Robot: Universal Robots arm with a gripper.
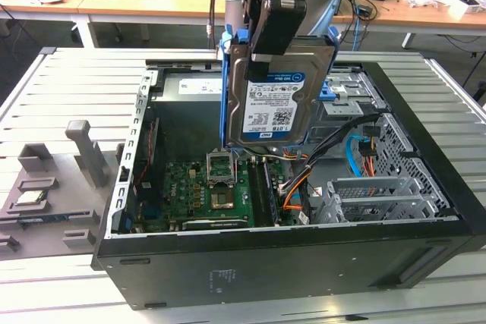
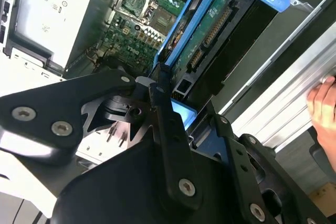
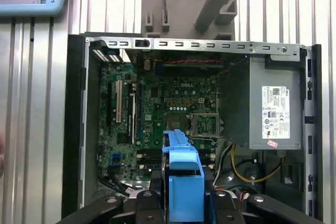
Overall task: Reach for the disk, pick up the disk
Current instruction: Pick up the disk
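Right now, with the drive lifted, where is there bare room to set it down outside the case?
The gripper holds the disk above the open case. Free: slatted table behind the grey fixture, toward the exterior view's left. Crowded: inside the case, motherboard and cables.

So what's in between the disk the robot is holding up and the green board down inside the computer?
Nothing but air. In the exterior view the disk hangs from the gripper above the open case, with a bare gap down to the green motherboard.
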